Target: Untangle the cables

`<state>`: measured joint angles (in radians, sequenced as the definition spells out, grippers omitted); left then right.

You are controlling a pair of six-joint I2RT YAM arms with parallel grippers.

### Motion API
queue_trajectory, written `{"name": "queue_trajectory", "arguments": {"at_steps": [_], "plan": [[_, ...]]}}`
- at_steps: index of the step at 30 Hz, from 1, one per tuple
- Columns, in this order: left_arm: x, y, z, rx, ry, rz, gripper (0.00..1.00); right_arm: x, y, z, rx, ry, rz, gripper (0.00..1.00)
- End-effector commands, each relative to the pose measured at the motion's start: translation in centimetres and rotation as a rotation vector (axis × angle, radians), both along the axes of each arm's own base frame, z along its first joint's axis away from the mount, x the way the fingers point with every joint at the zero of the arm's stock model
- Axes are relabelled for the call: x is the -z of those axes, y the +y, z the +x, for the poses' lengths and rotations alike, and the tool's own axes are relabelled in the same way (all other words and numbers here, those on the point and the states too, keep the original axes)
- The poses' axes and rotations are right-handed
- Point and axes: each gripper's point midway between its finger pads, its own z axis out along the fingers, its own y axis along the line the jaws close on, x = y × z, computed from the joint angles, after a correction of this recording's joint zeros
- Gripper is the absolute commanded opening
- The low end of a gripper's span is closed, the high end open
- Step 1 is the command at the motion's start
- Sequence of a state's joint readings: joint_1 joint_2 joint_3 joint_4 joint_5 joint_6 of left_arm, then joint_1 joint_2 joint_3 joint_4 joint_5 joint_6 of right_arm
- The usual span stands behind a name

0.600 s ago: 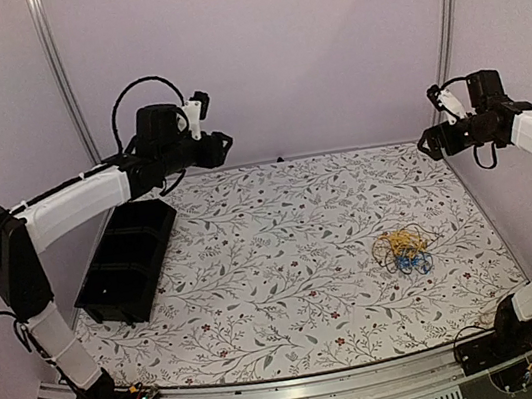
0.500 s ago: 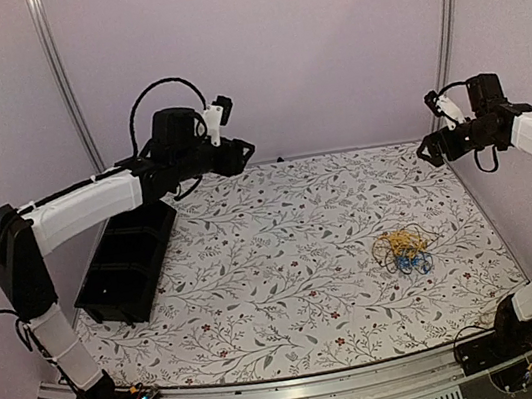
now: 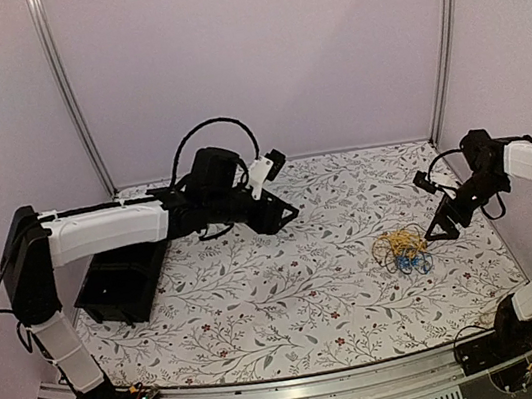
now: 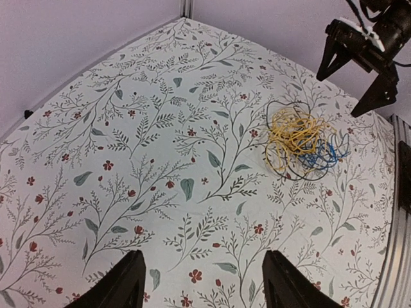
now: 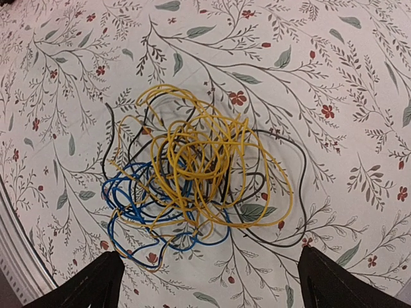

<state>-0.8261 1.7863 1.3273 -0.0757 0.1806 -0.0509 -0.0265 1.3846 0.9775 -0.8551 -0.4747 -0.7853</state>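
Cables [image 3: 403,250] in one loose knot on the table [image 3: 265,321], right of centre and nearer the right arm than the left. Mostly yellow loops on top, blue ones bunched along the near side of the heap, a few thin dark loops straying out around the rim; all crossed over and through each other, none apart from the rest. Lie flat on the flowered top, touched by neither arm. Right hand [image 3: 440,230]: hangs just beyond the heap on its right side, tilted down toward it, jaws spread wide with nothing between them. Seen from the right wrist, shows both jaw tips at the bottom corners and the whole tangle in the gap above them, clear of either tip. Left hand [image 4: 207,285]: hangs over the middle of the table, well apart from the cables, jaws only partly open and holding nothing, aimed across the table at the heap. From the left wrist, the knot up and to the right, with the right hand beyond it, near but not in contact. Black bin [image 3: 117,284] at the left edge of the table, partly hidden under the left arm; contents impossible to tell.
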Motion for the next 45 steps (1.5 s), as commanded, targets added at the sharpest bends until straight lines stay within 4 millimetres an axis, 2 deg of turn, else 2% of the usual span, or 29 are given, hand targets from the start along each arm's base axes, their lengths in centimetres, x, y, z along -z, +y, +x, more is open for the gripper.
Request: {"name": "queue_trajectory", "arguments": {"at_steps": [1, 10, 12, 16, 20, 23, 25, 27, 29, 31, 35, 38, 42, 45], "plan": [[2.6, -0.3, -1.6, 0.042, 0.078, 0.025, 0.65, 2.0, -0.1, -1.8, -0.118, 0.055, -0.03, 0.99], [4.1, -0.5, -2.4, 0.056, 0.117, 0.038, 0.6, 5.4, -0.5, -2.0, -0.179, 0.122, -0.075, 0.99], [4.3, -0.4, -2.4, 0.051, 0.12, 0.042, 0.6, 6.1, -0.2, -1.9, -0.192, 0.133, -0.078, 0.99], [4.7, -0.1, -2.5, 0.047, 0.124, 0.051, 0.6, 7.6, 1.9, -1.7, -0.248, 0.162, -0.068, 0.95], [5.0, 0.2, -2.5, 0.036, 0.122, 0.062, 0.59, 7.9, 5.3, -0.9, -0.303, 0.185, -0.029, 0.8], [5.3, 0.4, -2.5, 0.03, 0.127, 0.071, 0.58, 7.5, 9.3, -0.9, -0.363, 0.206, 0.018, 0.62], [5.6, 0.5, -2.5, 0.025, 0.13, 0.076, 0.58, 6.7, 12.4, -1.0, -0.406, 0.224, 0.052, 0.55], [5.7, 0.6, -2.4, 0.019, 0.129, 0.08, 0.57, 5.3, 15.2, -1.1, -0.438, 0.227, 0.084, 0.57], [5.9, 0.7, -2.3, 0.016, 0.126, 0.086, 0.57, 3.8, 16.7, -0.9, -0.437, 0.237, 0.113, 0.63], [5.9, 0.7, -2.3, 0.017, 0.125, 0.089, 0.57, 2.7, 16.5, -0.6, -0.419, 0.237, 0.115, 0.67], [6.1, 0.6, -2.4, 0.021, 0.134, 0.079, 0.58, 1.5, 14.0, -0.8, -0.422, 0.221, 0.081, 0.74], [6.3, 0.4, -2.5, 0.026, 0.153, 0.06, 0.58, 0.4, 12.6, 0.6, -0.403, 0.154, 0.07, 0.74], [6.4, -0.2, -2.2, 0.02, 0.178, 0.04, 0.57, 0.9, 12.1, 4.5, -0.304, 0.073, 0.01, 0.56], [6.1, -0.5, -1.8, 0.009, 0.19, 0.023, 0.55, 1.9, 12.1, 6.8, -0.218, 0.09, -0.003, 0.44]]}}
